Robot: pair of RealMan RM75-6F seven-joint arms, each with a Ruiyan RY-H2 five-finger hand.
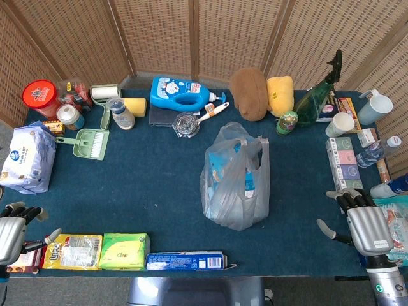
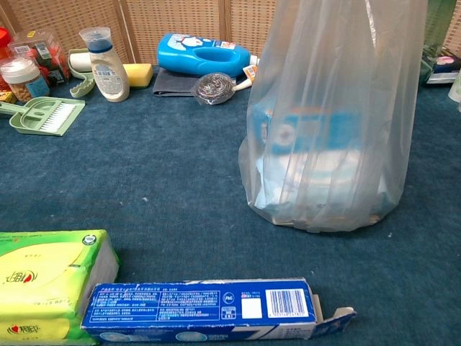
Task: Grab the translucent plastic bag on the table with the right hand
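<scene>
Right robot hand (image 1: 363, 220) open, palm-down.

Left hand (image 1: 11, 231), right hand (image 1: 364, 223) open

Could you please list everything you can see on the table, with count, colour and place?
translucent plastic bag: 1, grey-clear, centre
detergent bottle: 1, blue, back centre
dustpan with brush: 1, green, back left
plush toys: 2, brown and yellow, back right
white pack: 1, left edge
tissue pack: 1, green, front left
snack pack: 1, yellow, front left
long box: 1, blue, front edge
mugs: 2, pale, back right
left hand: front left, empty
right hand: front right, empty, clear of the bag
</scene>
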